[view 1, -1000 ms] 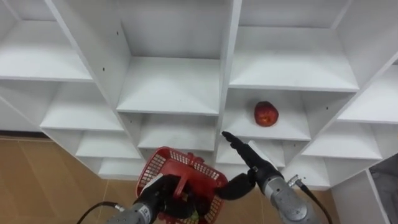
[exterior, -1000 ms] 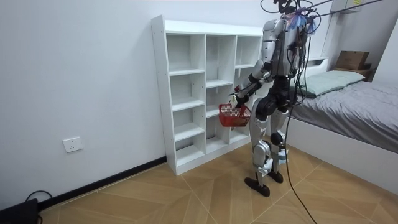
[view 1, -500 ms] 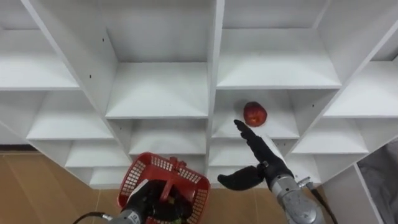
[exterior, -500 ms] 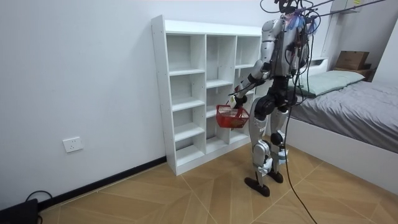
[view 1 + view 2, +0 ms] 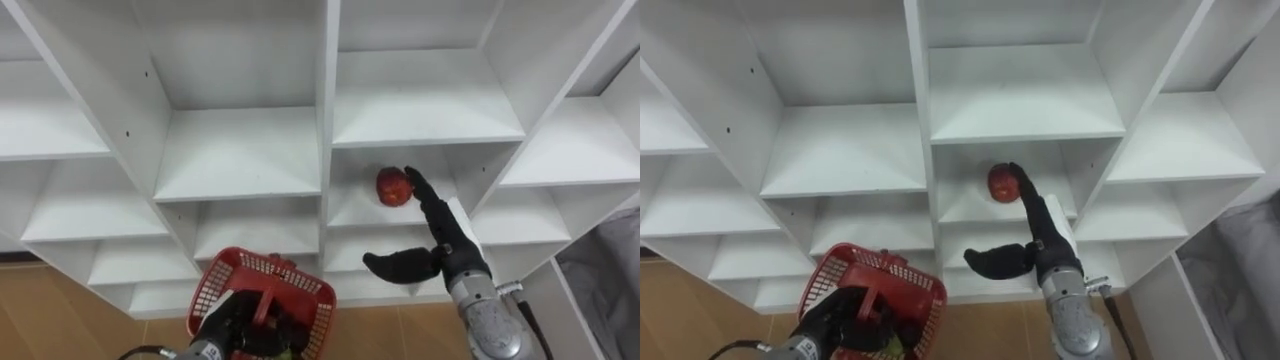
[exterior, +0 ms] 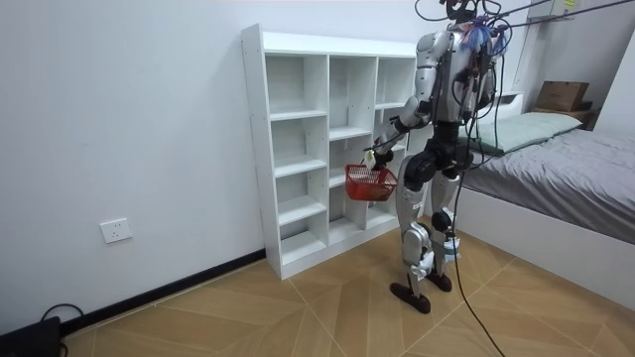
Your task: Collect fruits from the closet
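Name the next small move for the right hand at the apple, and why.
Probably ease the right hand forward and curl its fingers round the red apple: the hand is open, its fingertips beside the apple on the shelf, nothing gripped. The left hand holds the red basket below.

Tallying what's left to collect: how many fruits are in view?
1: a red apple on a closet shelf, beside the right hand's fingertips. The basket in the left hand may hide more.
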